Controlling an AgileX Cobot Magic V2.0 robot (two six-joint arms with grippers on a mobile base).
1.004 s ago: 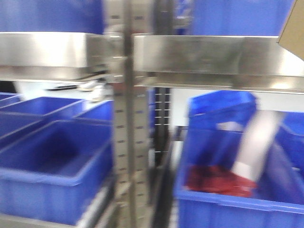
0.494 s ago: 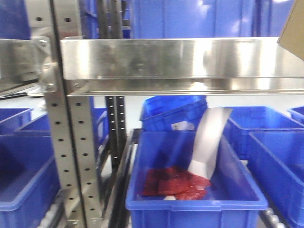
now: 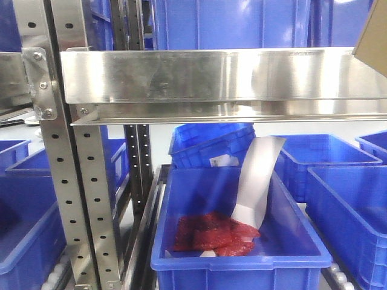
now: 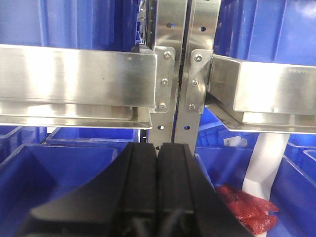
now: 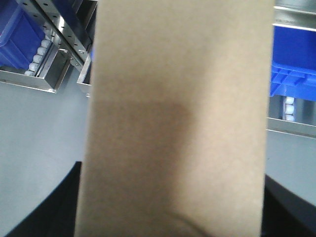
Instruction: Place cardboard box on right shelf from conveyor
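We judge this to be the carrying step. The cardboard box (image 3: pixel 371 31) is off the conveyor, which shows in none of the views, and is raised to the height of the right shelf (image 3: pixel 211 75). In the front view only a tan corner of it shows, at the far right edge, with its lower edge about level with the top of the shelf's shiny front lip. We cannot tell whether it already hangs over the shelf or is on the near side of the lip.

The next move, as we read it, calls for lifting the box clear of that lip, carrying it inward over the shelf floor, lowering it flat and only then letting go. Large blue bins (image 3: pixel 230 23) stand on the shelf behind the lip, so a free gap to their right is needed, and these views do not show one.

The right fingers (image 5: pixel 59 217) appear as dark shapes on either side of the box, which fills the wrist view. They seem spread to its width and pinching it between them. The left fingers (image 4: pixel 148 187) are pressed together and hold nothing. They point at the perforated uprights (image 4: pixel 175 74) between the two shelves and touch nothing.
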